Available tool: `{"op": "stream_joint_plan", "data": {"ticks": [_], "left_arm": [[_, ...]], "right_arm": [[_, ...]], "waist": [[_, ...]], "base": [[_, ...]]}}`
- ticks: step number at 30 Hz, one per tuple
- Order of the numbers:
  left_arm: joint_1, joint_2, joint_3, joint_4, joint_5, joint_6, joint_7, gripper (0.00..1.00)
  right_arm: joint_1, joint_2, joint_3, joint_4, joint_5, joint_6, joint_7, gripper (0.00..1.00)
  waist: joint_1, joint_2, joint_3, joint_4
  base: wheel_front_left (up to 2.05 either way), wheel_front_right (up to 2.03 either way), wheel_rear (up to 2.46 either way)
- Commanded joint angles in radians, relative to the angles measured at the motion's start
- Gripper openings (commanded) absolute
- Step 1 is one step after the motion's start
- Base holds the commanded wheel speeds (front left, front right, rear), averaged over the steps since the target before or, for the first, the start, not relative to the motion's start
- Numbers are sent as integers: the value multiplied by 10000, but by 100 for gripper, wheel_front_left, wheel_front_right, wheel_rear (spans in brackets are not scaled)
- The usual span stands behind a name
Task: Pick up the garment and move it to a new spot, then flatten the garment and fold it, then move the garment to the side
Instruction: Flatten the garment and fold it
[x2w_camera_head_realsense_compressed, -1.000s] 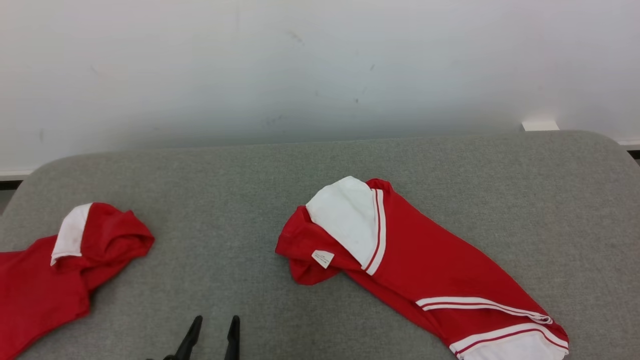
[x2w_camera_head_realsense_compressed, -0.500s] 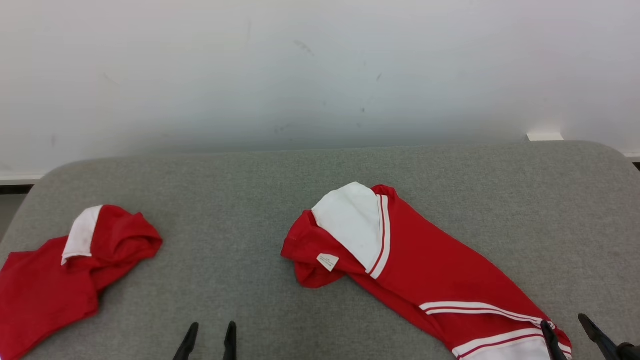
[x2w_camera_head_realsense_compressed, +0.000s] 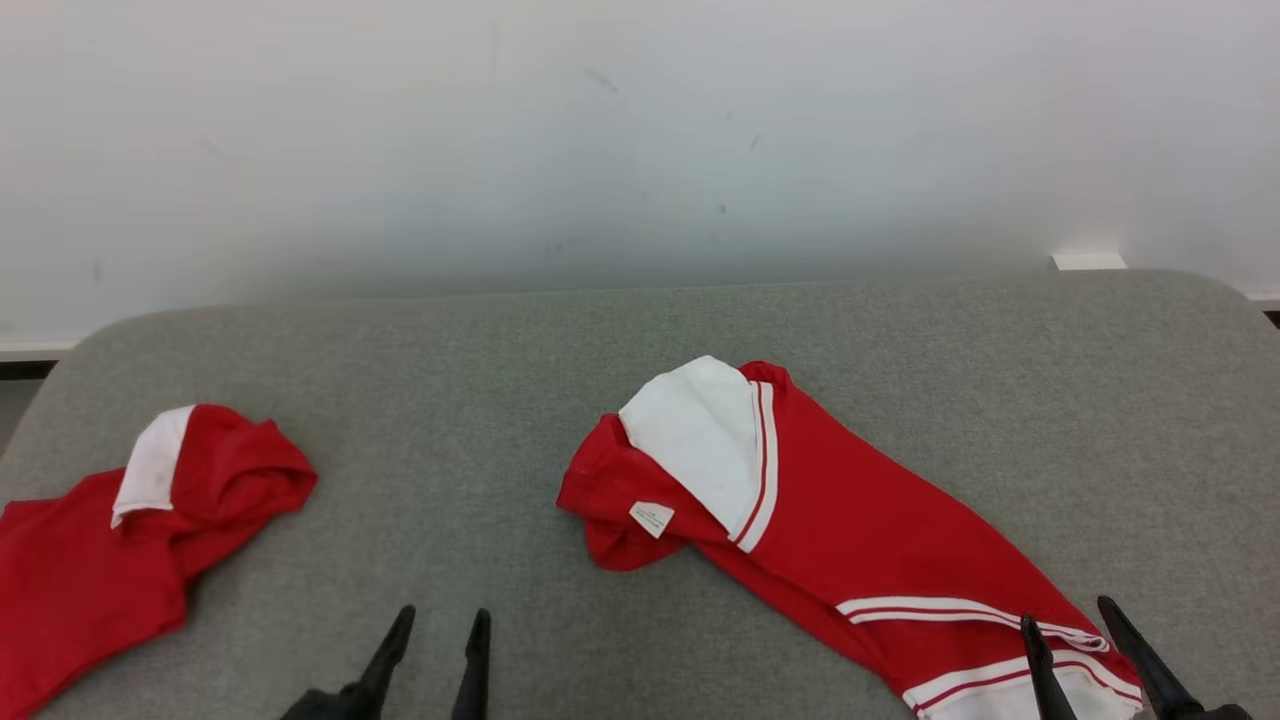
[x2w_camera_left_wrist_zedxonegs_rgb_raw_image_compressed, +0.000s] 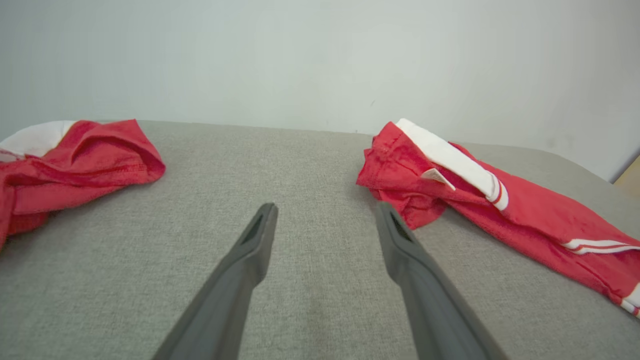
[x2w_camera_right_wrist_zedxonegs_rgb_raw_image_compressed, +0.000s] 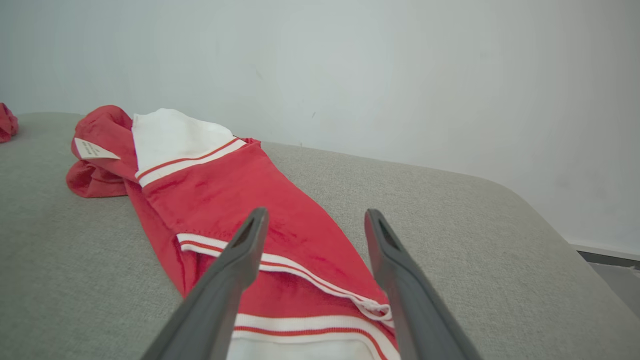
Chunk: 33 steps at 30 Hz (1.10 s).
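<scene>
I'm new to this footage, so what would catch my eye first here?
A red garment with white stripes sprawls crumpled across the right half of the grey table. A second red garment lies bunched at the left edge. Both the left gripper and right gripper hover open near the front.

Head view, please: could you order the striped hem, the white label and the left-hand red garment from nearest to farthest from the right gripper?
From the right gripper:
1. The striped hem, beneath its fingers at the lower right.
2. The white label, on the bunched end near the middle.
3. The left-hand red garment, at the far left edge.
</scene>
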Motion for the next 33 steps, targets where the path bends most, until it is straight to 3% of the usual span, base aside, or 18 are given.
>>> {"op": "stream_joint_plan", "data": {"ticks": [1, 9, 15, 24, 33], "left_arm": [[-323, 39, 56, 87, 108, -85, -5, 100], [-2541, 355, -179, 1570, 61, -540, -5, 100], [-4021, 993, -1445, 3047, -789, -629, -5, 100], [-5665, 2801, -4148, 3792, -3978, -621, 19, 100], [-6308, 3655, -6002, 3989, -6136, -625, 74, 100]], "right_arm": [[-179, 48, 12, -47, -96, -26, -23, 100], [-994, 315, 485, -151, -164, -26, -16, 100], [-1409, 472, 795, -86, -150, -26, -17, 100], [-1530, 537, 891, -129, 30, -26, -18, 100], [-1699, 507, 1049, -81, 36, -26, -18, 100]], "waist": [[0, 0, 161, -125], [0, 0, 1090, -721], [0, 0, 1479, -1083], [0, 0, 1685, -1332], [0, 0, 1793, -1542]], "base": [[0, 0, 0], [0, 0, 0], [0, 0, 0], [0, 0, 0], [0, 0, 0]]}}
